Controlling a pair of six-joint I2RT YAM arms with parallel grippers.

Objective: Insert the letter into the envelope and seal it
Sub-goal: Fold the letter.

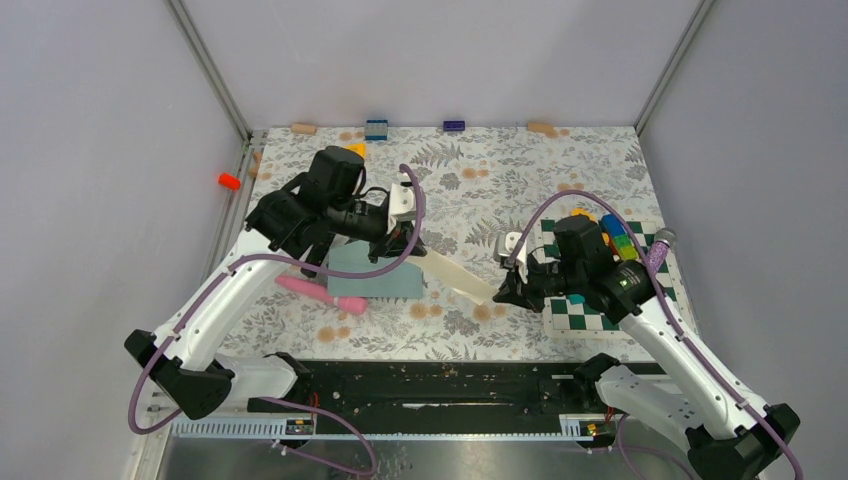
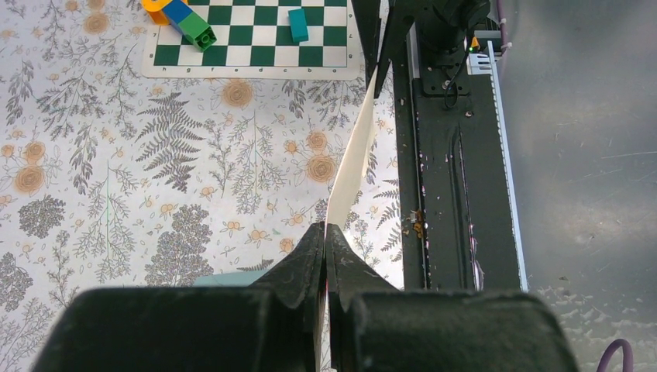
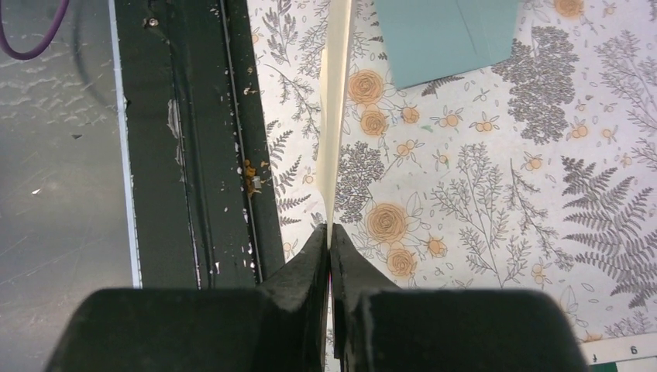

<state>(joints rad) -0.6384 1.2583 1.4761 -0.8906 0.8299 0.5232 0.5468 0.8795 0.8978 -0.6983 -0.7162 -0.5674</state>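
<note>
- As seen from overhead, shows the letter (image 1: 455,272), a cream sheet, stretched in the air between both grippers and running from 10 o'clock to 4 o'clock.
- Marks the left gripper (image 1: 412,245) at the letter's 10 o'clock end, clenched on the paper. Confirms this in the left wrist view, with the fingertips pressed together on the sheet's edge and no gap visible.
- Marks the right gripper (image 1: 503,290) at the letter's 4 o'clock end, likewise clamped on the paper. Presents the sheet edge-on in the right wrist view, rising toward 12 o'clock from the closed fingertips.
- Locates the envelope (image 1: 390,283), teal-grey, lying flat on the floral table cover (image 1: 470,180) at about 9 o'clock from the table's centre, partly beneath the left gripper, with the letter not inside it.
- Locates a pink tool (image 1: 315,293) just beside the envelope at its 8 o'clock corner.
- Locates a checkered mat (image 1: 590,318) at 3 o'clock on the table, partly under the right arm, with toy blocks (image 1: 620,240) near its 12 o'clock edge.
</note>
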